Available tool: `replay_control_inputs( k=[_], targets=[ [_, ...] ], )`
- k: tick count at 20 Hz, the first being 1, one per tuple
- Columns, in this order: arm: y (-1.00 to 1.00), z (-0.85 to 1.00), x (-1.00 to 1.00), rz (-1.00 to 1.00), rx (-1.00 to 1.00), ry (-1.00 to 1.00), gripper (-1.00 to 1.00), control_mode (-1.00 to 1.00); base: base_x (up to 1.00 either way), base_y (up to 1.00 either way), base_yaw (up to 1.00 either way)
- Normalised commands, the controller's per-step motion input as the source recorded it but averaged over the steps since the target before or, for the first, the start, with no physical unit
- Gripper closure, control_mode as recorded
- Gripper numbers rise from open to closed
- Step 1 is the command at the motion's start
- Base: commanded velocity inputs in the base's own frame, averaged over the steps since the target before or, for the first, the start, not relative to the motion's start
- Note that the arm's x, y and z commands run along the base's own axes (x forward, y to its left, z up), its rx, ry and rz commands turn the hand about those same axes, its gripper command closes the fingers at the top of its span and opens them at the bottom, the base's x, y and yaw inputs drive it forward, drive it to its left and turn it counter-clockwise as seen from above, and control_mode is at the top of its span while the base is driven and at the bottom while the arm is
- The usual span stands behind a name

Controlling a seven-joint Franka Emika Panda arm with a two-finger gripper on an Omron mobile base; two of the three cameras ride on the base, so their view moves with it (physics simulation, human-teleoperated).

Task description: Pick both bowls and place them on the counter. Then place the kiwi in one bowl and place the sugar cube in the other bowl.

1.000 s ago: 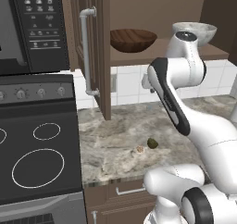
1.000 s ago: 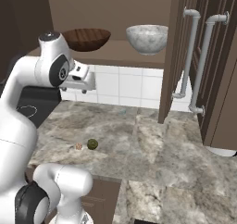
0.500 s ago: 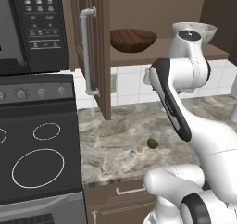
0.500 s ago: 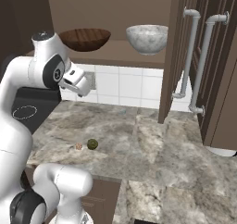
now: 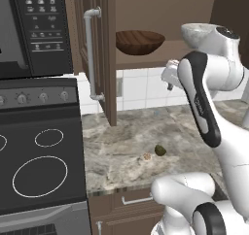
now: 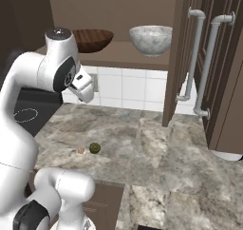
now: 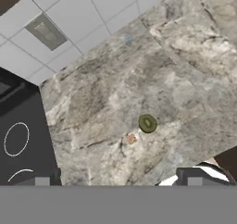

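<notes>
Your two-finger gripper (image 7: pixel 115 181) has its jaws spread wide and grasps nothing; in the hand view one dark fingertip (image 7: pixel 42 177) stands at about 8 o'clock and the other at about 4 o'clock, with bare stone between them. In the left base view the hand (image 5: pixel 169 75) is raised well above the worktop, just in front of the open cabinet and below its shelf edge; in the right base view you find it (image 6: pixel 83 86) at about 9 o'clock of the frame, under the shelf.

The wide, shallow, dark brown wooden bowl (image 5: pixel 140 41) sits upright on the cabinet shelf (image 6: pixel 118 57). In the right base view it (image 6: pixel 93 39) is at 9 o'clock from the smaller, deeper, grey-white marbled bowl (image 6: pixel 150 40), which stands on the same shelf, the two apart. In the left base view the marbled bowl (image 5: pixel 197 33) is partly hidden behind the white arm.

The grey-beige marbled stone counter (image 6: pixel 156 153) carries the other two things. The small dark olive-brown oval kiwi (image 5: pixel 160 150) lies near the counter's front edge, and the tiny pale tan sugar cube (image 5: pixel 146 157) is just beside it, at about 8 o'clock from it, not touching. In the hand view the kiwi (image 7: pixel 147 123) shows near the middle, with the sugar cube (image 7: pixel 131 139) at about 7 o'clock from it. In the right base view the kiwi (image 6: pixel 95 148) has the sugar cube (image 6: pixel 80 150) at 9 o'clock.

The black stovetop with white rings (image 5: pixel 39 166) borders the counter at 9 o'clock in the left base view. The brown cabinet door with a grey bar handle (image 5: pixel 90 54) stands open.
</notes>
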Motion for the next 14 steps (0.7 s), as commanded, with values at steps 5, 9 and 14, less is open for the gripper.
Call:
replay_control_inputs(
  k=[5, 9, 14],
  targets=[
    [-0.03, 0.2, -0.15, 0.0, 0.3, -0.15, -1.0, -1.0, 0.0, 0.0, 0.0],
    [0.0, 0.21, -0.06, 0.0, 0.27, -0.2, -1.0, -1.0, 0.0, 0.0, 0.0],
    [0.04, 0.24, 0.0, 0.0, 0.17, -0.18, -1.0, -1.0, 0.0, 0.0, 0.0]
  ],
)
